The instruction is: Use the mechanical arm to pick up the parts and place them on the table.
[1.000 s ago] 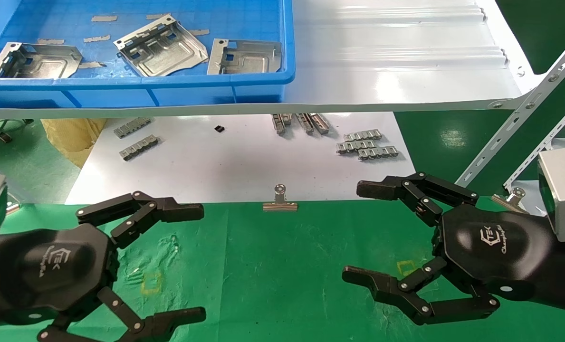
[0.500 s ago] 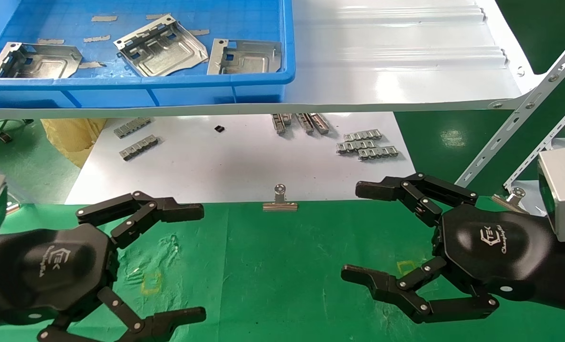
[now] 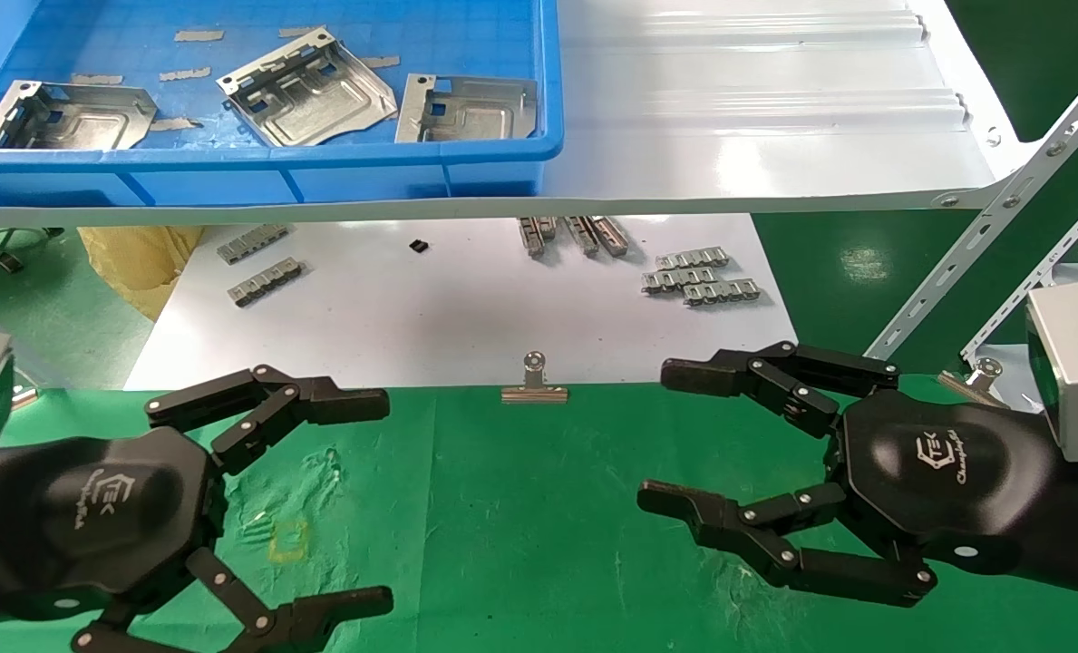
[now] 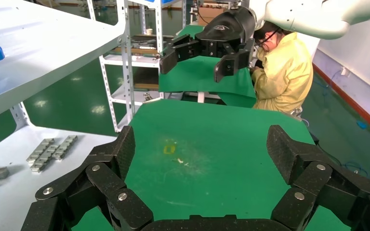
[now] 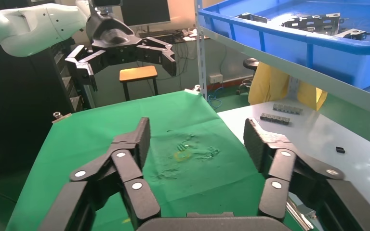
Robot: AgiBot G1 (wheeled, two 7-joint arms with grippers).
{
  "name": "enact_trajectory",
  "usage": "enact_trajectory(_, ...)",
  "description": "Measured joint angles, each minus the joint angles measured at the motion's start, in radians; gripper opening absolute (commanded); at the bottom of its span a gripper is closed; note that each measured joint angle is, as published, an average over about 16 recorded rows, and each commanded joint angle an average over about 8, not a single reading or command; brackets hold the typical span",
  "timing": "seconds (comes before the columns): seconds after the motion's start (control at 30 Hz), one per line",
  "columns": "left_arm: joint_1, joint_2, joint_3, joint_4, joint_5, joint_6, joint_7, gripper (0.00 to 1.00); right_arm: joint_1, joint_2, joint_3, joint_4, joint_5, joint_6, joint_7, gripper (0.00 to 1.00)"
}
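Note:
Three silver stamped sheet-metal parts lie in the blue bin [image 3: 257, 156] on the upper shelf: one at the left [image 3: 67, 116], one in the middle [image 3: 307, 86], one at the right [image 3: 468, 109]. From the right wrist they show as parts [image 5: 313, 21] in the bin. Both black mechanical arm hands hover high over the green table [image 3: 520, 508]. The left gripper [image 3: 373, 501] [image 4: 202, 154] is open and empty. The right gripper [image 3: 665, 435] [image 5: 197, 139] is open and empty too.
A glossy white shelf sheet [image 3: 756, 118] overhangs a lower white sheet [image 3: 430, 308] carrying ridged metal strips [image 3: 702, 277]. A binder clip [image 3: 534, 385] sits on the cloth's far edge. A slotted metal strut [image 3: 1001, 209] slants at the right. A person in yellow [image 4: 282, 72] sits beyond the table.
The right gripper's fingers have stretched out a little further toward the left and flattened. The left gripper and the parts have not moved.

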Motion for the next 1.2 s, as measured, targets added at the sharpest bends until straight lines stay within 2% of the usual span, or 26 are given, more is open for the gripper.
enact_trajectory(0.5,-0.005,0.001,-0.001,-0.002,0.0,0.0,0.002,1.0,0.0,0.0,0.0,0.0,0.0,0.0,0.0,0.0)
enact_trajectory(0.67,-0.061,0.013,0.0,0.005,0.017,-0.005,0.001,1.0,0.0,0.0,0.0,0.0,0.0,0.0,0.0,0.0)
enact_trajectory(0.9,-0.284,0.084,0.03,0.127,0.116,-0.026,0.003,1.0,0.0,0.0,0.0,0.0,0.0,0.0,0.0,0.0)
enact_trajectory(1.2,-0.669,0.262,0.118,0.527,0.356,-0.147,0.064,1.0,0.0,0.0,0.0,0.0,0.0,0.0,0.0,0.0)
